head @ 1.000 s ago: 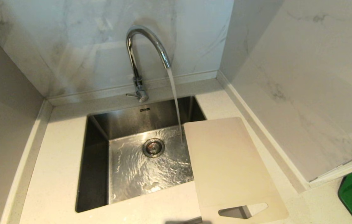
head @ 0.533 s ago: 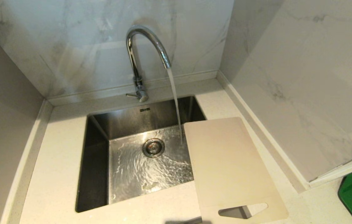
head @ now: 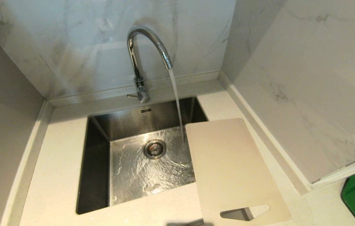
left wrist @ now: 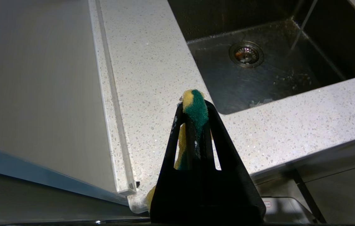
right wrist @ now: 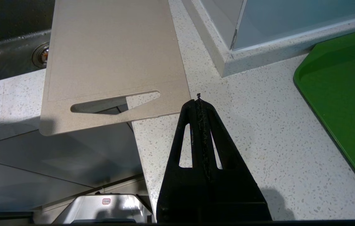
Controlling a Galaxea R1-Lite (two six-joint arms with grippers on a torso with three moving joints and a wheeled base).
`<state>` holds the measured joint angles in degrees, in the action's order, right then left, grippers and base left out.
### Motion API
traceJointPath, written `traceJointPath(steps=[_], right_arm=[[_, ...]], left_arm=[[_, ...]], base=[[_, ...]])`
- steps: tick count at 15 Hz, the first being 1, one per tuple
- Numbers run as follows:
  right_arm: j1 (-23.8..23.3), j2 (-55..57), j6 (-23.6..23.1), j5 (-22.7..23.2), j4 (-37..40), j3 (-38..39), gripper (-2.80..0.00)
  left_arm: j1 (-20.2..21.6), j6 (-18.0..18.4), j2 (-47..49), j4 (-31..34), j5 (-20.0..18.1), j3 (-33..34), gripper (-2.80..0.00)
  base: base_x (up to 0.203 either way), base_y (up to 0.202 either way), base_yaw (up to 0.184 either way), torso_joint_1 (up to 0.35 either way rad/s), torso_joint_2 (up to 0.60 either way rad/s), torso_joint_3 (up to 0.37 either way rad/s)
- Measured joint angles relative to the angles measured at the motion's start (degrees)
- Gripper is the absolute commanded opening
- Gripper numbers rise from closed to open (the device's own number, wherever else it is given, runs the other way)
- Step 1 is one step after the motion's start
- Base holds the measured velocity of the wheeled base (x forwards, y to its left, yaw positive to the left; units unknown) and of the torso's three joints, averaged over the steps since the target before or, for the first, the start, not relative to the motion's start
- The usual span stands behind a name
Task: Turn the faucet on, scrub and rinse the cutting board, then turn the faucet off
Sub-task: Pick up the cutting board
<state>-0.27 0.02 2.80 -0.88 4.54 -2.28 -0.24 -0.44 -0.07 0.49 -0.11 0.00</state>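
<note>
The faucet [head: 147,56] stands at the back of the sink [head: 95,163], its spout arching forward, and water [head: 176,100] runs from it in a steady stream that lands on the sink floor just beside the board's far corner, to the right of the drain [head: 154,148]; the steel bottom ripples with it. The thin lever at the faucet's base points to the left. The board [head: 230,169] lies flat on the counter [head: 55,163] at the sink's right side, its left edge overlapping the basin and its near end, with the long handle cut-out, jutting past the counter's front edge. Neither arm shows in the head view. The left gripper [left wrist: 193,105] hangs over the counter near the sink's near left corner, its jaws pressed together on a green-and-yellow sponge [left wrist: 196,110] that bulges above the fingertips. The right gripper [right wrist: 198,102] hangs over the counter just beside the board's handle end, its jaws fully closed with nothing between them. A green tray [right wrist: 343,103] sits on the counter to its right, beyond a marble wall corner [head: 290,78].
</note>
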Motion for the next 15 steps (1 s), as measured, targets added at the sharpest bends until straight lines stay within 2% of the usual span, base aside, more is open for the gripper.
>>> traceJointPath(steps=[8,11,15], right_arm=[[0.0,0.0,-0.1,0.0,0.2,0.0,-2.80],[0.0,0.0,-0.3,0.0,2.7,-0.6,-2.80],[0.0,1.0,-4.4,1.3,3.4,-3.7,-2.80]], left_arm=[[0.0,-0.1,0.0,0.0,0.1,0.0,-2.80],[0.0,-0.2,0.0,-0.1,0.0,0.0,-2.80],[-0.1,-0.2,0.0,0.0,0.1,0.0,-2.80]], base=[[0.000,0.000,0.000,0.000,0.00,0.000],[0.000,0.000,0.000,0.000,0.00,0.000],[0.000,0.000,0.000,0.000,0.00,0.000]])
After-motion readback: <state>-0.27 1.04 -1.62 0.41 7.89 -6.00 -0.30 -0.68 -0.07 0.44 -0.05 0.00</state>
